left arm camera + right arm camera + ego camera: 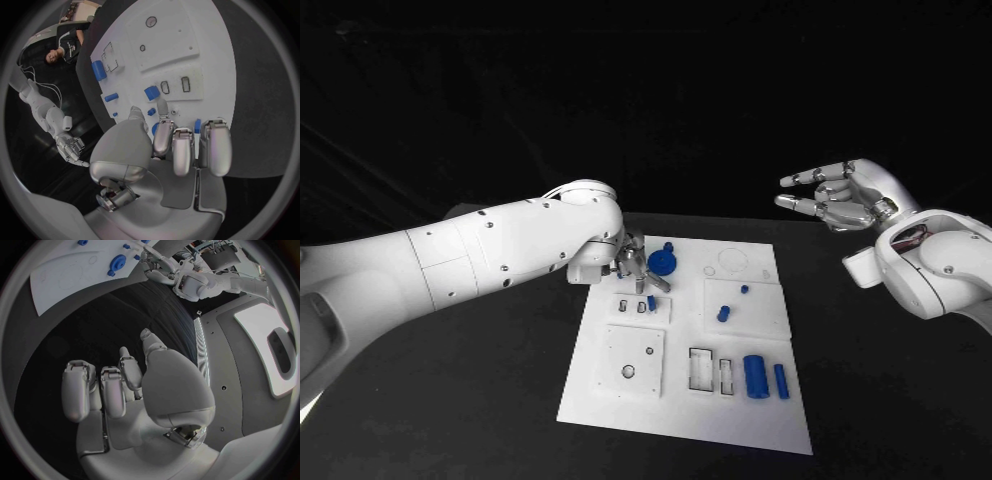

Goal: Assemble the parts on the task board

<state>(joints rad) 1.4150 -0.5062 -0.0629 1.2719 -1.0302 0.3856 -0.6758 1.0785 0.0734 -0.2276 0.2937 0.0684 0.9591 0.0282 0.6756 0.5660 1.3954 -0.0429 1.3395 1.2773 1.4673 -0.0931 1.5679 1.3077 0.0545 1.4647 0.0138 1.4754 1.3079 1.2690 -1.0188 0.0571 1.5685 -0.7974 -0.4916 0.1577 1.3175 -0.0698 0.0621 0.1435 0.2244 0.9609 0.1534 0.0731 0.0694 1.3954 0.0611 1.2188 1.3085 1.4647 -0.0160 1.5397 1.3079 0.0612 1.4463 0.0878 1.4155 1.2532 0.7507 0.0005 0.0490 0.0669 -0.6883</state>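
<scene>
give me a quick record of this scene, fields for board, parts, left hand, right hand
board: white task board lying flat on the black table
parts: round blue piece at the far end beside the left hand; large blue cylinder and a thinner blue rod lying at the near right; small blue pieces mid-board
left hand: left hand low over the board's far left corner, fingers by the round blue piece; whether it grips cannot be told
right hand: right hand raised off to the right of the board, fingers apart, holding nothing
</scene>
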